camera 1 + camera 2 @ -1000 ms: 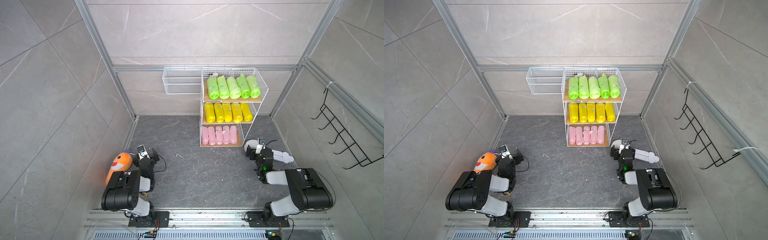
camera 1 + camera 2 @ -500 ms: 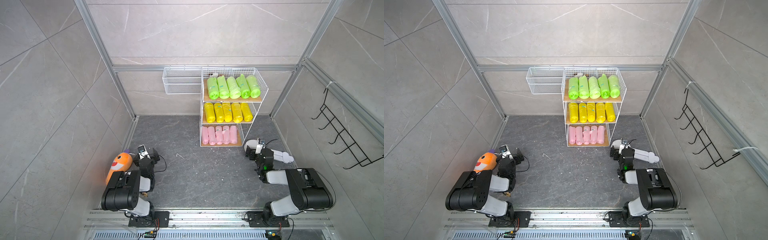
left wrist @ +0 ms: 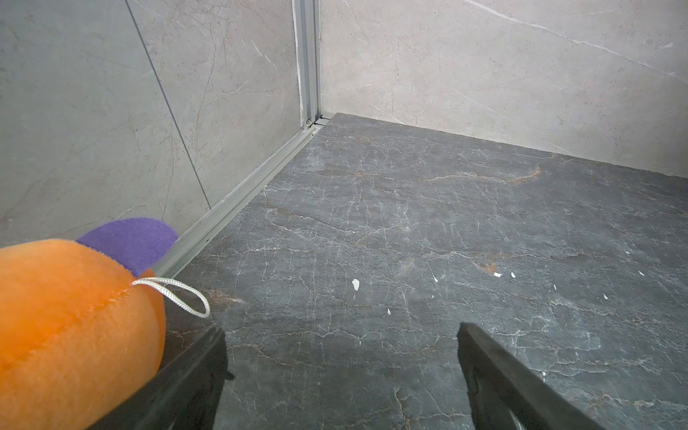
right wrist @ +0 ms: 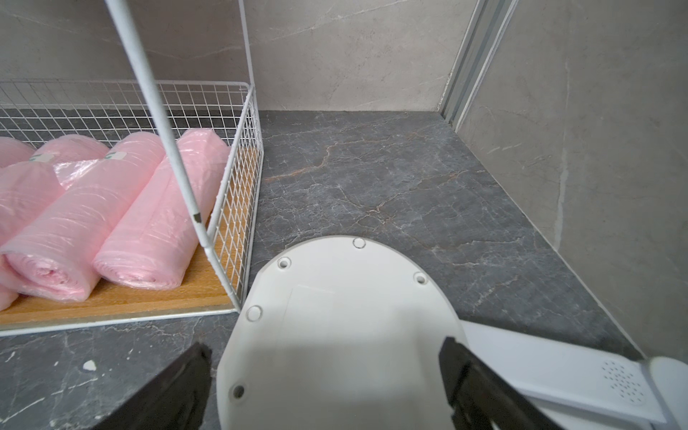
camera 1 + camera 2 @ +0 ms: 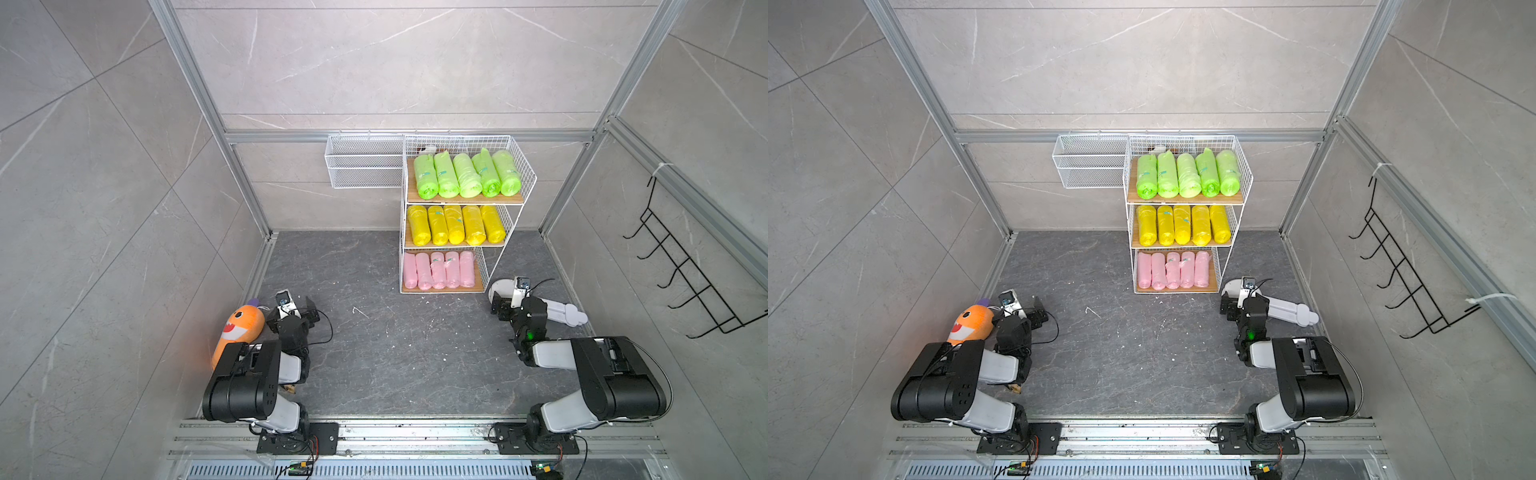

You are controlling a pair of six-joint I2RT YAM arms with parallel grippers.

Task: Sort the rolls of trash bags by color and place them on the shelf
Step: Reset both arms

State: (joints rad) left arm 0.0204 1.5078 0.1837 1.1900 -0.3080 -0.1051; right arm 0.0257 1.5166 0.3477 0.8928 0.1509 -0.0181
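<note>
Rolls of trash bags fill the shelf, a three-tier white wire rack with wooden boards that stands against the back wall, right of centre in both top views. Five lime green rolls lie side by side on the top board, five yellow rolls on the middle board, and five pale pink rolls on the bottom board. Some carry small teal stickers. The right wrist view shows the pink row up close behind the rack's mesh side, resting on the wood.

Just beside the shelf's lower right corner, a white plastic device with a round base and a long arm lies on the dark stone floor. The right gripper sits low at that base with its jaws spread wide and nothing clamped. I cannot tell whether a finger touches the base.

The left gripper rests low across the floor, well apart from the shelf, its jaws likewise spread wide and empty. An orange plush shark lies next to it against the left wall. Both arms are folded back near their rail.

A long, low white wire basket hangs on the back wall, touching the shelf's upper left side. A black wire hook rack hangs on the right wall.
</note>
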